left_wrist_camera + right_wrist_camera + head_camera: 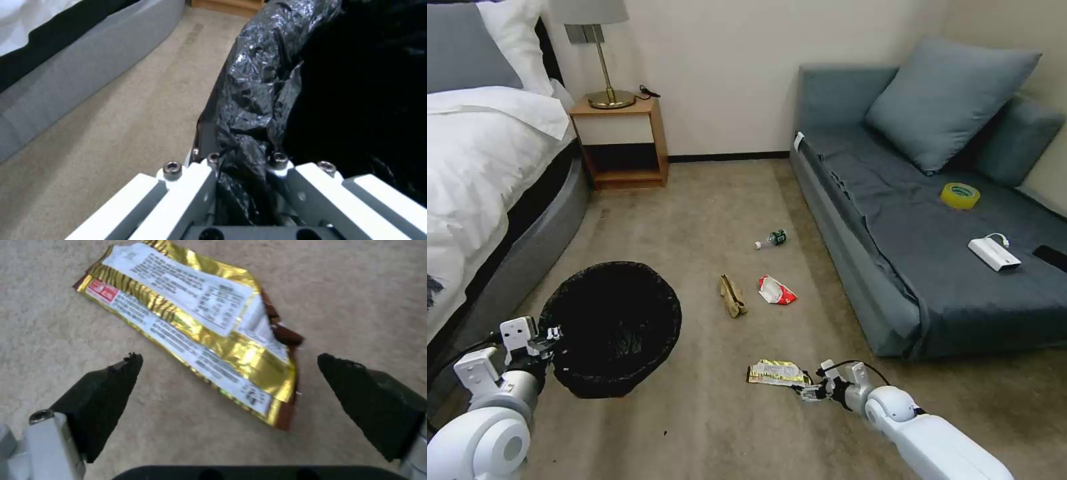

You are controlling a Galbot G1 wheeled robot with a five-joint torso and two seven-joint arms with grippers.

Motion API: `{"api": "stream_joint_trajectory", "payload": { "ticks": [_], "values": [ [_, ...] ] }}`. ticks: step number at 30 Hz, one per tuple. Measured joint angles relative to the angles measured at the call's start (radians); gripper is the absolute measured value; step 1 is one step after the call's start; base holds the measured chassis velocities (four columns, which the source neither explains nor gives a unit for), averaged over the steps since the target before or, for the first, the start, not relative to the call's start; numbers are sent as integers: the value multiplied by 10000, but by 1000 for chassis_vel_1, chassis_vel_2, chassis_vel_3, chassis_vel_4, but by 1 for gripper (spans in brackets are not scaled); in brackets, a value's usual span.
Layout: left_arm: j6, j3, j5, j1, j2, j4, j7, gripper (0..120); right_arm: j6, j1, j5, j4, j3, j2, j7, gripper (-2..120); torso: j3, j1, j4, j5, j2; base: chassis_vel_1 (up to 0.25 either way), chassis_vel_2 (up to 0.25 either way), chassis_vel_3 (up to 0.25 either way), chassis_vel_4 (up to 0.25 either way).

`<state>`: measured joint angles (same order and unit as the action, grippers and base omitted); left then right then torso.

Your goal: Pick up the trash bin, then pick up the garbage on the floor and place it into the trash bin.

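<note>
- Head view: your left gripper (555,345) holds the trash bin (610,327) by its near-left rim, at the lower left of the carpet beside the bed (474,167).
- In the left wrist view, the jaws are clenched on the crinkled black bag (253,100) that lines the bin's rim; the bag's folds sit pinched between the two white finger plates.
- Your right gripper (807,392) reaches low over the carpet (694,220), right at the near end of the flat yellow-silver wrapper (776,373).
- In the right wrist view, its jaws are spread wide, one black fingertip (113,386) on each side of the wrapper's near end. The wrapper (195,326) lies flat on the carpet, not gripped.
- Farther out on the carpet lie the crumpled tan paper (732,295), the red-and-white packet (776,291) just to its right, and the small clear bottle (772,239) beyond them, near the sofa's edge.
- On the grey sofa (894,233) rest a yellow tape roll (960,195) and a white box (994,254) with a cable.
</note>
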<state>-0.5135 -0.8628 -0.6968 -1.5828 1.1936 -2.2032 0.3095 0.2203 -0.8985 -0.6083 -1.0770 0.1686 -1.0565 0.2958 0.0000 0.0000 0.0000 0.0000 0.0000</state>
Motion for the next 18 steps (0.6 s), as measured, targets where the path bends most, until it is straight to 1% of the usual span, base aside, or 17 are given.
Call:
{"api": "stream_joint_trajectory", "payload": {
  "ticks": [13,15,17,18],
  "values": [
    [120,5,62,-32,46,27,-55,3,-88,21,300,491,-82,-585,-402,100,-1,0,-1,-3,0,0,0,0,0],
    [133,8,69,-29,43,52,-58,3,-111,27,407,560,-136,-720,-518,96,-1,-1,-4,-8,1,0,0,0,0],
    [152,28,82,-28,45,62,-66,3,-117,35,456,593,-161,-794,-587,90,-1,-1,-4,-4,2,0,0,0,0],
    [152,28,82,-28,45,62,-66,3,-117,35,456,593,-161,-794,-587,90,-1,-1,-4,-4,2,0,0,0,0]
  ]
}}
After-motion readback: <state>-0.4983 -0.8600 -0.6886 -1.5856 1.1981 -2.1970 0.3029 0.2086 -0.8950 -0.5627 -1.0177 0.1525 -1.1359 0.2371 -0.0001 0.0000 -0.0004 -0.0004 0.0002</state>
